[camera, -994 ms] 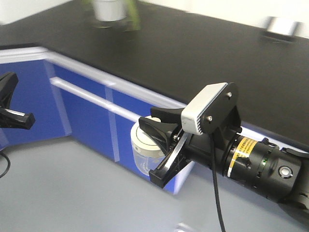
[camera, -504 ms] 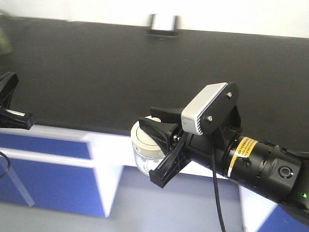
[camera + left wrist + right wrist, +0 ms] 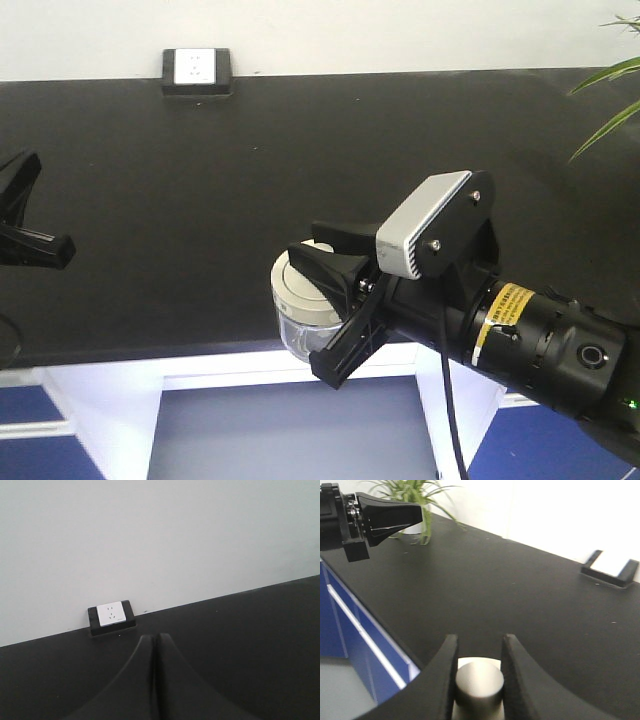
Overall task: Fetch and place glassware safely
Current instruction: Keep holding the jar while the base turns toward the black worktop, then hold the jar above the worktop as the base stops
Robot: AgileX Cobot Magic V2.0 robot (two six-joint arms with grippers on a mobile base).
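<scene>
A small squat clear glass jar (image 3: 300, 335) with a cream-white round lid is held by the right gripper (image 3: 322, 312); the black jaws are narrowed onto the top of the jar, with one finger (image 3: 442, 672) set on each side of the lid's central knob (image 3: 479, 682), and both are seen touching it. The jar is held roughly upright, seen against the front edge of the long matt black countertop (image 3: 300, 150); blue cabinet fronts (image 3: 340, 625) are seen below that edge. The left gripper (image 3: 153, 639) is pressed fully together, finger against finger, with nothing between; it is placed well apart from the jar. A black socket block with a white face (image 3: 197, 70) is set on the countertop against the white wall; green plant leaves (image 3: 605, 95) are seen at the right.
</scene>
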